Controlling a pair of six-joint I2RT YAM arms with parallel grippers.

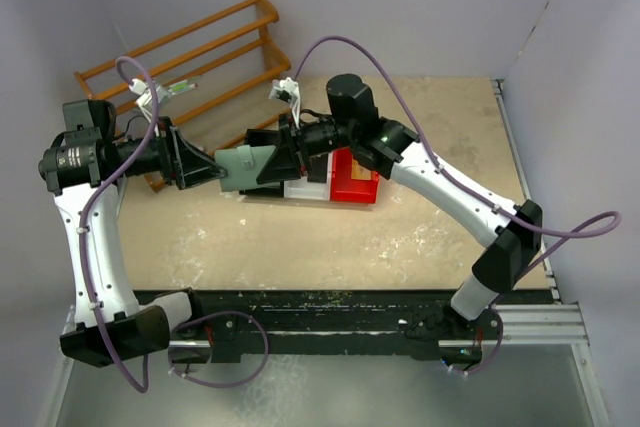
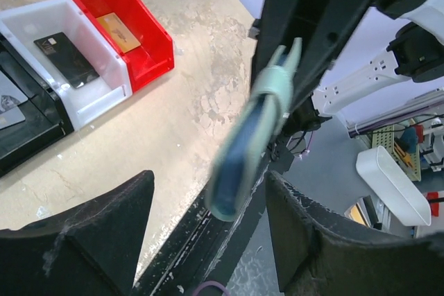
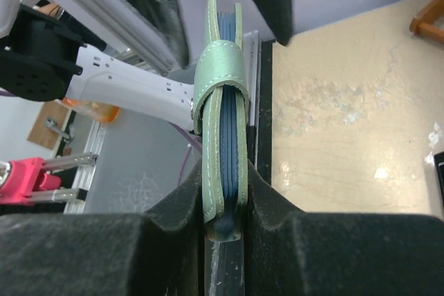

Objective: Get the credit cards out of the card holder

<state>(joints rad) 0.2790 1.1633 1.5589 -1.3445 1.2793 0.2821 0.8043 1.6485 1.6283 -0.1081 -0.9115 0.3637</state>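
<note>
The top camera looks steeply down from above and behind the arm bases, far enough back to take in the whole table (image 1: 400, 237); the card holder (image 1: 240, 165) sits mid-frame. The left wrist camera looks out past the left gripper (image 2: 209, 185), close on the card holder's edge, with the bins (image 2: 149, 60) at upper left; the right wrist camera faces the opposite way past the right gripper (image 3: 223, 192), even closer; all three views share the card holder, top and left wrist also the bins.

3 bins: red bin (image 2: 151, 66), white bin (image 2: 97, 105), black bin (image 2: 31, 142). 3 cards: orange card (image 2: 119, 31), black card (image 2: 66, 59), grey card (image 2: 10, 107). 1 holder (image 3: 220, 136). 1 rack (image 1: 190, 57). 2 tools: left tool (image 2: 208, 188), right tool (image 3: 225, 195).
</note>
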